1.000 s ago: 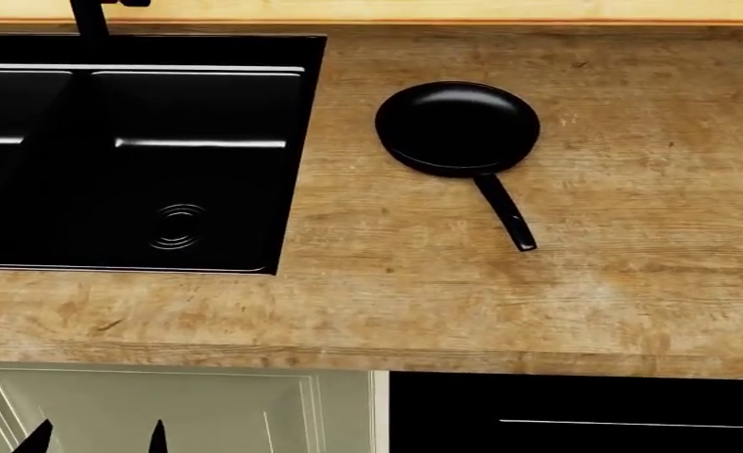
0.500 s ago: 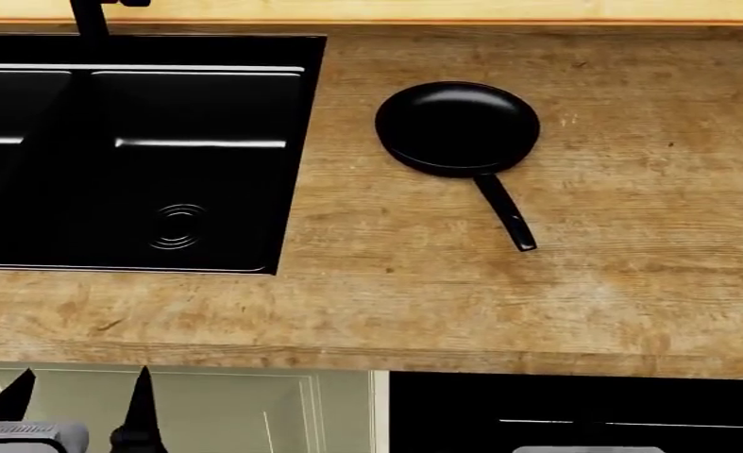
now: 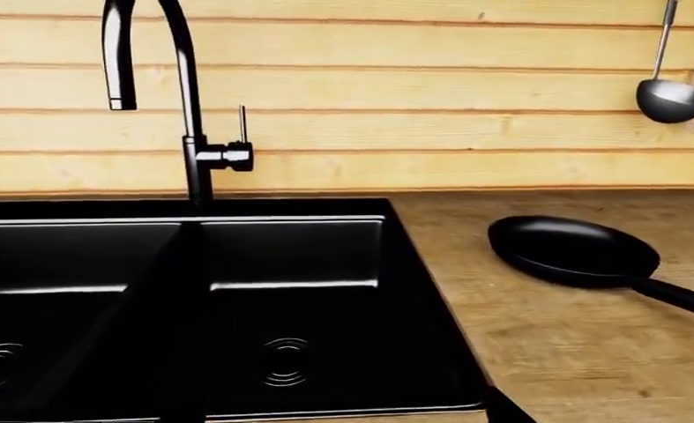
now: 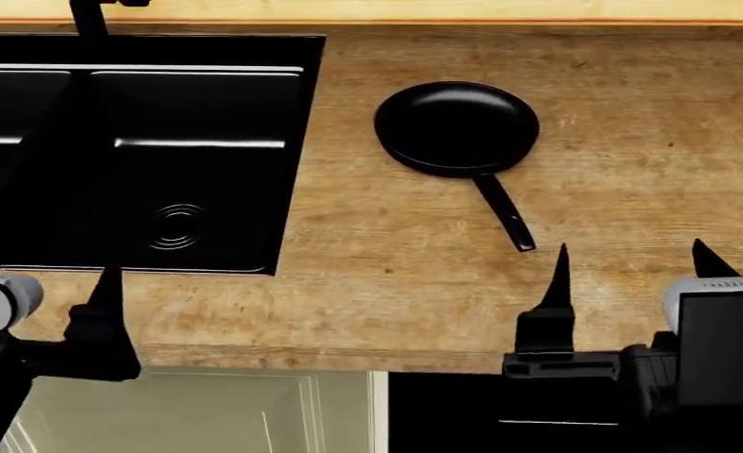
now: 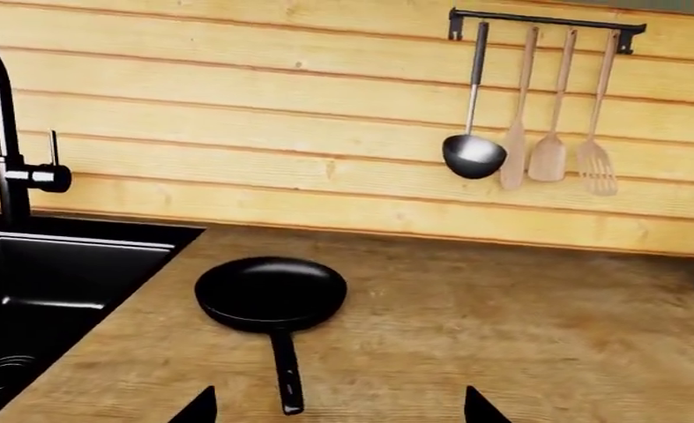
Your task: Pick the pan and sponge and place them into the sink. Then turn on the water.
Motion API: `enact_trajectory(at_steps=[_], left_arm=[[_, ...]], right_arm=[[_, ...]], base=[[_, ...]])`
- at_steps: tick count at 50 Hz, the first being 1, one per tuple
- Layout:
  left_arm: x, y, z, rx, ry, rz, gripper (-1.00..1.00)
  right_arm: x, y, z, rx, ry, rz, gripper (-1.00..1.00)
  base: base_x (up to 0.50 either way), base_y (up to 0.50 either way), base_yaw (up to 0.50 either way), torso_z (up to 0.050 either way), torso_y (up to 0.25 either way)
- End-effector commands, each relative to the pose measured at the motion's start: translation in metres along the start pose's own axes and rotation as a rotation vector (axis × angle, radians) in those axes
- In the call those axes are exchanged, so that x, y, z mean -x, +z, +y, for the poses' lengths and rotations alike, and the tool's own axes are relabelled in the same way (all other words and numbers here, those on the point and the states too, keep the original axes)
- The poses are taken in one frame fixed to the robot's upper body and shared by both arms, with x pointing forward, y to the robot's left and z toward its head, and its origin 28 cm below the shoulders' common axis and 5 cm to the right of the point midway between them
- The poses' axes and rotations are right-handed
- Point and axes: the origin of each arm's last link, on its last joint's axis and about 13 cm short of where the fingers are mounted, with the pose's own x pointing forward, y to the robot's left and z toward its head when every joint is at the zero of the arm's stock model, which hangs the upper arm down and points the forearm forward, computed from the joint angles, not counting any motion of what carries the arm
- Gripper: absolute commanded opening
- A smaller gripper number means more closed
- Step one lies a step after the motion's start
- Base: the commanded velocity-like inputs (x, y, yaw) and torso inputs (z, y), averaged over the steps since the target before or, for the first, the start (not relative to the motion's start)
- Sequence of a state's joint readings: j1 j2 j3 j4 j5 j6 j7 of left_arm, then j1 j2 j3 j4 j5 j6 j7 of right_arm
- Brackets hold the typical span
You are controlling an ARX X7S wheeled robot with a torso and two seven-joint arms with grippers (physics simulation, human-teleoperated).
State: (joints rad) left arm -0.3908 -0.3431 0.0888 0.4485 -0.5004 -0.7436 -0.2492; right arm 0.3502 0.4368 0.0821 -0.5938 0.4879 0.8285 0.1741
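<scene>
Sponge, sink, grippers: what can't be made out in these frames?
- Sponge: in no view; whereabouts unknown.
- Sink: left basin cut by the head view's left edge and the left wrist view's edge.
- Faucet: only its base in the head view, cut by the top edge.
- Left gripper: one fingertip shows; opening unclear.
- Right gripper: body cut off below.

Black pointed-fingered right hand (image 4: 626, 274) on a grey-white, black-cased wrist.
</scene>
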Motion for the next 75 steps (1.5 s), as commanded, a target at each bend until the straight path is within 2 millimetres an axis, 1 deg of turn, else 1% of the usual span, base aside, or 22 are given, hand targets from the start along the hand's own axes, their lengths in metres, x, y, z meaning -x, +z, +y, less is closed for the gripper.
enact_trajectory(at_steps=[1,9,14,17,23,27,39,41,46,49,51,53,55,56,59,60,61,62,67,71,75], left_arm=[[-0.001,0.019,0.011,-0.021,0.010,0.021,1.00],[0.004,0.014,0.018,-0.018,0.011,0.033,1.00],[0.005,0.016,0.017,-0.018,0.008,0.028,1.00],[0.005,0.015,0.018,-0.015,0.008,0.028,1.00],[0.007,0.012,0.018,-0.006,0.006,0.030,1.00],[0.007,0.014,0.019,-0.002,0.009,0.027,1.00],[0.007,0.008,0.019,0.003,0.009,0.034,1.00],[0.005,0.007,0.016,0.004,0.009,0.036,1.00],[0.004,0.007,0.016,0.005,0.006,0.038,1.00],[0.005,0.007,0.017,0.004,0.008,0.039,1.00],[0.005,0.006,0.018,0.004,0.009,0.040,1.00],[0.007,0.005,0.020,0.005,0.008,0.042,1.00],[0.004,0.004,0.016,0.007,0.008,0.044,1.00],[0.004,0.003,0.015,0.007,0.006,0.045,1.00],[0.006,0.002,0.018,0.009,0.006,0.047,1.00],[0.006,0.002,0.019,0.008,0.006,0.047,1.00],[0.007,0.002,0.019,0.008,0.007,0.048,1.00],[0.007,0.002,0.020,0.009,0.007,0.048,1.00],[0.005,0.000,0.016,0.008,0.006,0.050,1.00],[0.009,-0.001,0.021,0.009,0.014,0.049,1.00],[0.010,-0.005,0.020,0.015,0.012,0.056,1.00]], right_arm=[[0.011,0.018,-0.019,0.026,0.003,0.033,1.00],[0.016,0.018,-0.022,0.029,0.021,0.037,1.00],[0.016,0.013,-0.021,0.030,0.025,0.057,1.00],[0.015,0.012,-0.019,0.049,0.040,0.074,1.00],[0.017,0.008,-0.019,0.032,0.050,0.086,1.00],[0.019,0.010,-0.021,0.033,0.064,0.100,1.00],[0.021,0.009,-0.021,0.040,0.086,0.136,1.00],[0.021,0.010,-0.020,0.040,0.091,0.133,1.00],[0.025,0.016,-0.021,0.041,0.084,0.148,1.00],[0.027,0.019,-0.019,0.043,0.101,0.216,1.00],[0.028,0.024,-0.017,0.035,0.107,0.215,1.00],[0.031,0.036,-0.015,0.027,0.100,0.200,1.00],[0.034,0.044,-0.012,-0.039,0.176,0.211,1.00],[0.036,0.046,-0.011,-0.003,0.182,0.242,1.00],[0.043,0.055,-0.008,0.020,0.179,0.322,1.00],[0.047,0.060,-0.004,0.004,0.231,0.322,1.00],[0.049,0.062,-0.004,0.008,0.235,0.329,1.00],[0.053,0.065,0.000,0.002,0.271,0.370,1.00],[0.060,0.066,0.008,0.035,0.312,0.431,1.00],[0.059,0.062,0.009,0.027,0.318,0.453,1.00],[0.056,0.060,0.007,0.026,0.306,0.472,1.00]], base=[[0.20,-0.16,0.00,0.000,0.000],[0.39,-0.08,0.00,0.000,0.000],[0.50,0.00,0.00,0.000,0.000],[0.50,0.00,0.00,0.000,0.000],[0.50,0.00,0.00,0.000,0.000],[0.50,0.00,0.00,0.000,0.000],[0.50,0.00,0.00,0.000,0.001],[0.50,0.00,0.00,0.000,0.000],[0.44,0.00,0.00,0.000,0.000],[0.00,0.00,0.00,0.000,0.003],[0.00,0.00,0.00,0.000,0.000],[0.00,0.00,0.00,0.000,0.000],[0.00,0.00,0.00,0.000,0.000],[0.00,0.00,0.00,0.000,0.000],[0.00,0.00,0.00,0.000,0.000],[0.00,0.00,0.00,0.000,0.000],[0.00,0.00,0.00,0.000,0.000],[0.00,0.00,0.00,0.000,0.000],[0.00,0.00,0.00,0.000,0.000],[0.00,0.00,0.00,0.000,0.000],[0.00,0.00,0.00,0.000,0.000]])
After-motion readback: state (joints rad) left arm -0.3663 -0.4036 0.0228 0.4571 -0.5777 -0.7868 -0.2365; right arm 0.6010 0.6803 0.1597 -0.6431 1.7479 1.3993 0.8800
